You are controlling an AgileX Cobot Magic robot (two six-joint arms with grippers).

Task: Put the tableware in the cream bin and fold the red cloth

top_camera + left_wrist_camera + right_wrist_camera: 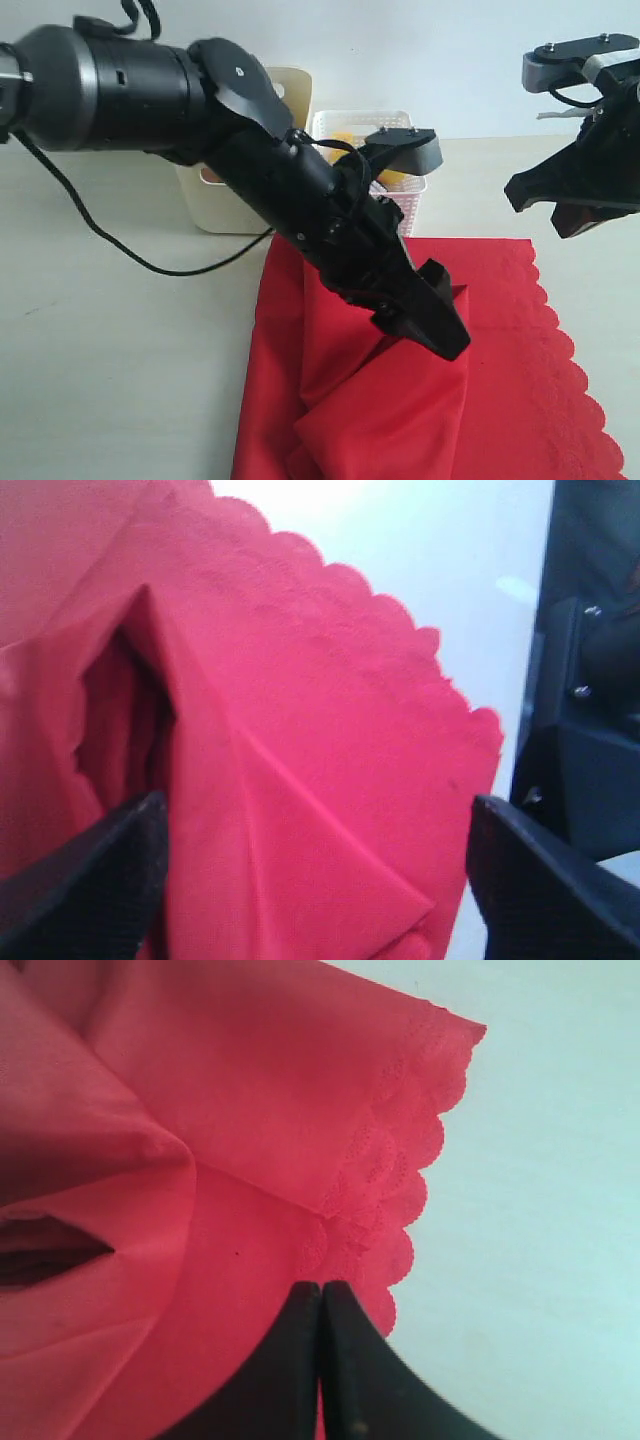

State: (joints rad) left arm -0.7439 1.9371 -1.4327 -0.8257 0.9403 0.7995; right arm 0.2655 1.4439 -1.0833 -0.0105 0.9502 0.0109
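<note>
- The red cloth [500, 380] lies rumpled toward the counter's near edge, partly doubled over.
- The left gripper [440, 320] hangs over a raised fold, jaws wide apart, probably to pinch that ridge.
- The right gripper [320, 1295] hovers near the right edge, fingers pressed together, apparently empty.
- The cream bin [215, 205] stands at the far edge.

Red cloth [500, 330] lies on the table [100, 330], part-folded and rumpled. Its left half is bunched into raised folds with one layer doubled over another. The right half lies flat, with a scalloped edge along the right side. Cream bin [225, 210] stands upright just behind the cloth's far left corner, mostly hidden; contents can't be seen.
</note>
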